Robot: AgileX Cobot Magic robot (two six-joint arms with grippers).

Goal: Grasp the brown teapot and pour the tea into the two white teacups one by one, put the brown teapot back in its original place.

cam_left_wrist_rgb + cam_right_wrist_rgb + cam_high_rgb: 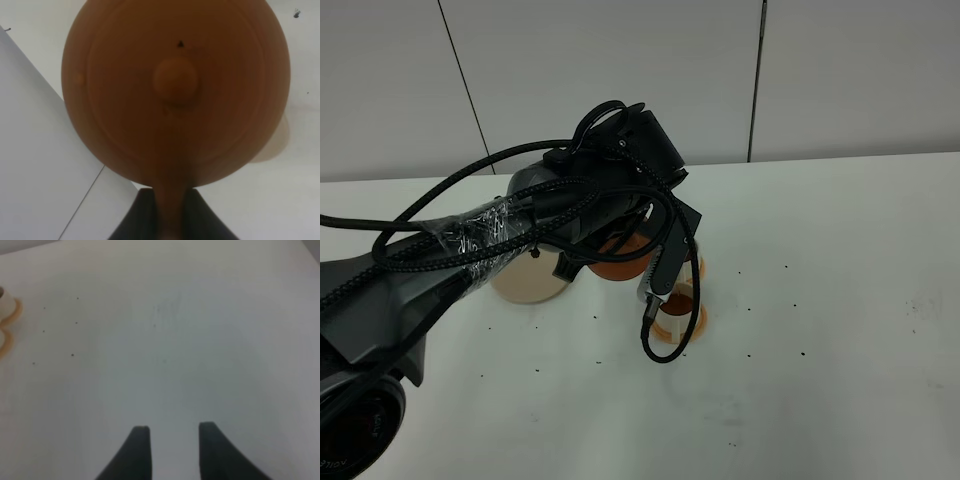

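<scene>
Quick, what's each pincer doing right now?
Left pincer: closed on the brown teapot, by its handle.
Right pincer: open, holding nothing.

Surface: white table (840, 300), flecked with small dark specks | Left of middle: flat round cream disc (523, 285) lay on it | Middle: two orange coasters (696, 322) close together, partly hidden

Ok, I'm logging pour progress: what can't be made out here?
Fill level in the white teacups: exterior high, left arm and cable cover them; right wrist, cut off by the edge.
Spout of the brown teapot: left wrist, blurred, cut off by the frame; exterior high, under the arm.
</scene>
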